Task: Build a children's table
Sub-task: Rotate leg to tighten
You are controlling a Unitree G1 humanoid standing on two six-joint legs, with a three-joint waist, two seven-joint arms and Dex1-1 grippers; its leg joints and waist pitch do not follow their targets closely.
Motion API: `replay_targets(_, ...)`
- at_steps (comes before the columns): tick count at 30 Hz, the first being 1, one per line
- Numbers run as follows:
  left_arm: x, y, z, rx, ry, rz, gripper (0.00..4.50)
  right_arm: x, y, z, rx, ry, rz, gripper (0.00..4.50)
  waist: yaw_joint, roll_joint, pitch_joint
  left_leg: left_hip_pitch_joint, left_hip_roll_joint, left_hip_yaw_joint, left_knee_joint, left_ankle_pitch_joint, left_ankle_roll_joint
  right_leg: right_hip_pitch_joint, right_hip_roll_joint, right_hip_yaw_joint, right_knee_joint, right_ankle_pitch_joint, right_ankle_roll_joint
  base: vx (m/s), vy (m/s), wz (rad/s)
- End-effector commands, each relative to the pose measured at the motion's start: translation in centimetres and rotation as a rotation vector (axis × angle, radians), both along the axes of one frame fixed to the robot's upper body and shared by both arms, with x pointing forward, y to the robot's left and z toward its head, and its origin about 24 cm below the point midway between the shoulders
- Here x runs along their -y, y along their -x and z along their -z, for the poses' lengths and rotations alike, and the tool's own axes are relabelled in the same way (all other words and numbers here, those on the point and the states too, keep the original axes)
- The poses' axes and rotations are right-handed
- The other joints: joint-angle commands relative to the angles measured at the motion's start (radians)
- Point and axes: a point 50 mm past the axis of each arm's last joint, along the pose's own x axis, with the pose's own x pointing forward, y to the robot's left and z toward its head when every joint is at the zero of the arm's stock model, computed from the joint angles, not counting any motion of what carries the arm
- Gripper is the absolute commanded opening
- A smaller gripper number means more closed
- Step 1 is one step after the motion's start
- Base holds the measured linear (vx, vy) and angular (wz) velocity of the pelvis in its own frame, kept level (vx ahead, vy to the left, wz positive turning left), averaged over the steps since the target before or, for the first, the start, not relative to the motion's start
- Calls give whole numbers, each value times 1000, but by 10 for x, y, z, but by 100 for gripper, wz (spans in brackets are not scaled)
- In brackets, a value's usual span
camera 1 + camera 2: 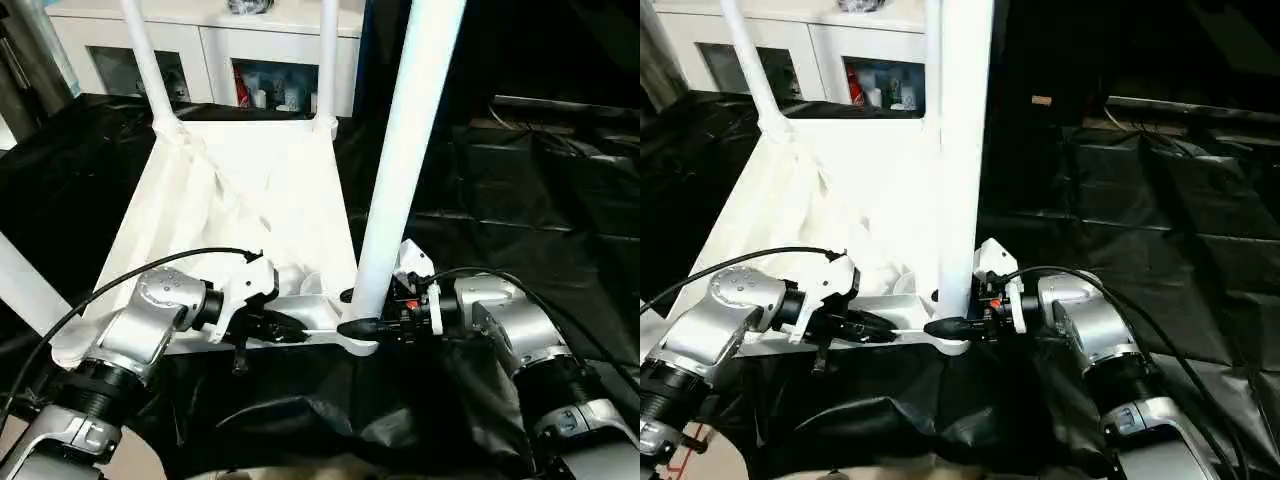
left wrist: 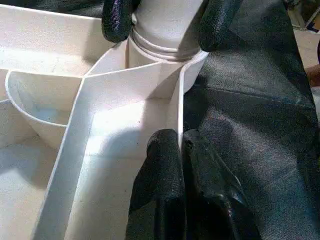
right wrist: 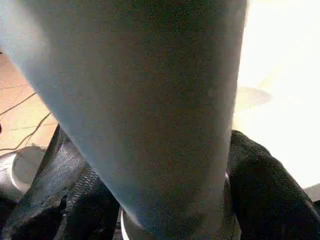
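Note:
The white tabletop lies upside down on black sheeting, ribbed underside up. Two white legs stand in its far corners, and part of another leg shows at the near left. A fourth leg stands upright in the near right corner socket. My right gripper is shut on this leg's base, one finger on each side of the tube. My left gripper is shut on the thin near rim wall of the tabletop, just left of that corner.
A white cabinet with glass doors stands behind the tabletop. Wrinkled black sheeting covers the floor on the right and in front. A black cable arcs over my left forearm.

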Motion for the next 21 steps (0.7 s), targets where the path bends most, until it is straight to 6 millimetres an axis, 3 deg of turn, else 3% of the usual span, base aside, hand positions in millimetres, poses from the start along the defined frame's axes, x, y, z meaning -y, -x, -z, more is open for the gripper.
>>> replay_targets(1,17,-6,-5,43,46,-16,0,-18,7,11,-40,-7,-20,256,-3,3,-57,-2,-10,20,-67,-208,31,64,-39,18,-69,-208,-219,0,0,0)
replay_targets(3,19,-8,-6,49,54,-31,0,-20,5,13,-30,0,16,253,-5,2,-54,-1,-11,19,-70,-229,24,61,-38,18,-74,-259,-205,0,0,0)
replay_targets(5,29,-19,-8,87,64,-117,0,-31,-6,21,13,26,212,249,-10,3,-51,1,-15,20,-70,-251,11,54,-39,20,-83,-324,-185,0,0,0)
replay_targets(7,32,-23,-9,98,65,-145,0,-35,-10,24,21,34,287,247,-17,-1,-50,-1,-20,13,-74,-262,-12,59,-40,16,-87,-414,-147,-27,-5,-2)
replay_targets(8,38,-28,-9,119,64,-189,0,-41,-15,27,25,32,382,244,-28,-1,-48,-4,-20,11,-75,-273,-12,56,-42,15,-96,-473,-117,0,0,0)
replay_targets(13,57,-38,-12,153,83,-273,0,-54,-27,34,15,66,644,244,-47,0,-47,-1,-25,7,-72,-311,-9,45,-39,9,-110,-566,-81,0,0,0)
replay_targets(16,69,-39,-14,161,109,-284,0,-71,-27,31,4,11,650,244,-49,5,-49,-3,-23,5,-74,-318,0,44,-39,10,-107,-535,-89,0,0,0)
replay_targets(18,71,-39,-14,160,114,-280,0,-74,-26,30,12,3,634,244,-49,3,-50,-2,-22,7,-73,-318,3,44,-38,11,-108,-511,-98,0,0,0)
replay_targets(20,73,-36,-14,154,121,-260,0,-80,-24,26,4,-40,588,313,-48,3,-52,-7,-20,7,-76,-309,9,50,-38,13,-99,-448,-121,0,0,0)
replay_targets(21,74,-36,-14,153,122,-258,0,-80,-24,26,3,-44,585,315,-47,6,-53,-5,-19,8,-76,-305,9,50,-37,14,-97,-417,-134,0,0,0)
